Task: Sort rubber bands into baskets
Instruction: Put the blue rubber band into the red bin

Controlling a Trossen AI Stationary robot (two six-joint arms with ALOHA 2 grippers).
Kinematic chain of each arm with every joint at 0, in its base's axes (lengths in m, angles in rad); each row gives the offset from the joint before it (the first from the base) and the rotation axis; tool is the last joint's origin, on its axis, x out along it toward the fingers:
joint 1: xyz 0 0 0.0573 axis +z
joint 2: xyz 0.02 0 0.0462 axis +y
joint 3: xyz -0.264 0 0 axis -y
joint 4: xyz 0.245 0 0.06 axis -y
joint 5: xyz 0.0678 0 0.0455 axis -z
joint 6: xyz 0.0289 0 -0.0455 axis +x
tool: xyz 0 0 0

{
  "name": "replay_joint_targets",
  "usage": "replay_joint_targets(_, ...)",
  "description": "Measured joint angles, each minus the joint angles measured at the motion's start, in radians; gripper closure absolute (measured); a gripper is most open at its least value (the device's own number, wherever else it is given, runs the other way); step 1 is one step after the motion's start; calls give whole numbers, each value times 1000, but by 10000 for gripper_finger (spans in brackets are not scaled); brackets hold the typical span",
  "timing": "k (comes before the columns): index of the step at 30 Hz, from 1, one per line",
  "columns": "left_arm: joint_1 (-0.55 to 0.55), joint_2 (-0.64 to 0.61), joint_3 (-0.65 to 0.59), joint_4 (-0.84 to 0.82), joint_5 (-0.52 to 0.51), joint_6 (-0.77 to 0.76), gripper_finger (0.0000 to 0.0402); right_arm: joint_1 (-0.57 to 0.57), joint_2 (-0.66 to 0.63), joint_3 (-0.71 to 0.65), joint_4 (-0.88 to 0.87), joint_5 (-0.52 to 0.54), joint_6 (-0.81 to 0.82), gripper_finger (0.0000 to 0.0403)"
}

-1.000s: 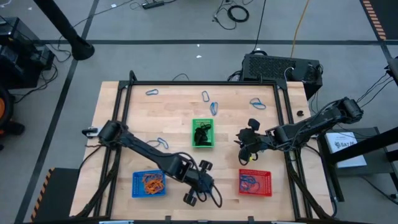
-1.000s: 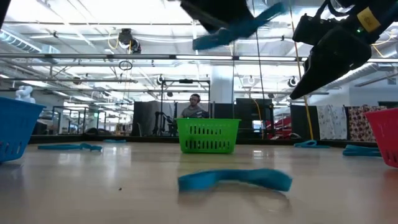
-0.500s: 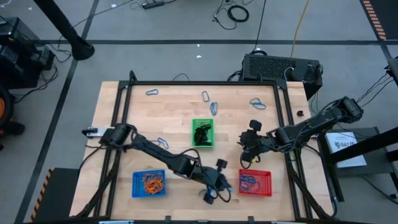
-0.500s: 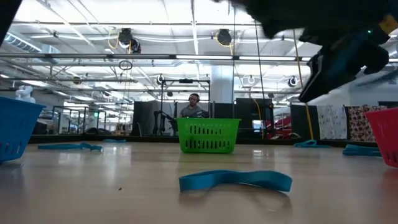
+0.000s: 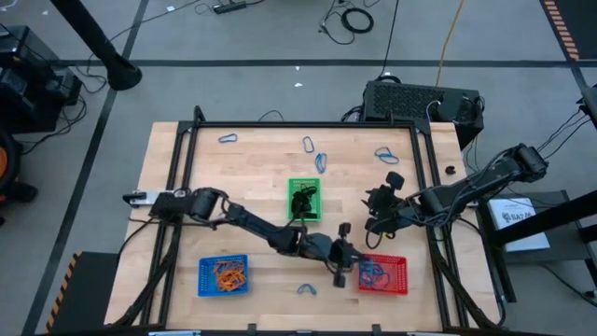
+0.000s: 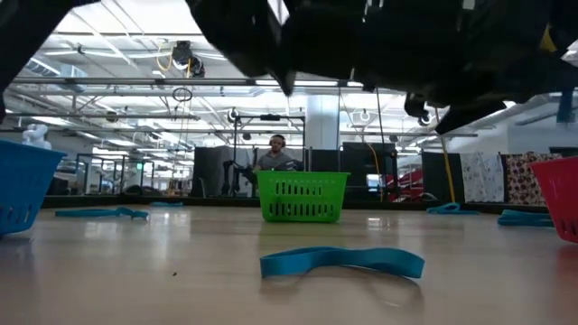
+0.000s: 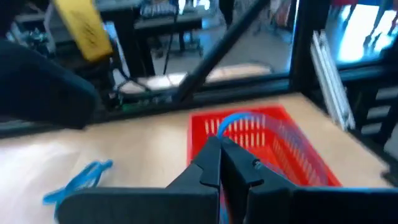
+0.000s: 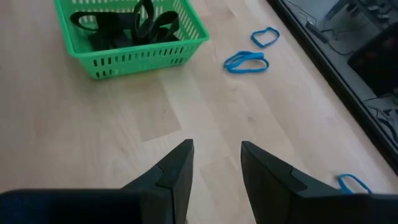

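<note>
Tabletop: left hand (image 7: pixel 221 152) pinches blue rubber band (image 7: pixel 231 121).

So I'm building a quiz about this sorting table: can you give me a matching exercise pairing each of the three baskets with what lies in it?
Column one:
1. blue basket
2. green basket
3. red basket

Column two:
A. black rubber bands
B. blue rubber bands
C. orange rubber bands

Pairs: 1-C, 2-A, 3-B.
</note>
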Motion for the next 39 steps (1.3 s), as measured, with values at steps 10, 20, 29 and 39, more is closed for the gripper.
replay_joint_targets(10, -3, 35, 50, 54, 66, -26, 400, 0, 2, 0, 2, -1, -6, 275)
replay_joint_targets(20, -4, 63, 63, 104, 60, -31, 400, 0, 2, 0, 4, 3, -5, 275)
replay_joint_targets(29, -3, 256, 369, -87, 176, -126, 400, 0, 2, 0, 3, 9, -8, 275)
replay_joint_targets(39, -12, 323, 560, -284, 167, -47, 400, 0, 2, 0, -6, 4, -8, 275)
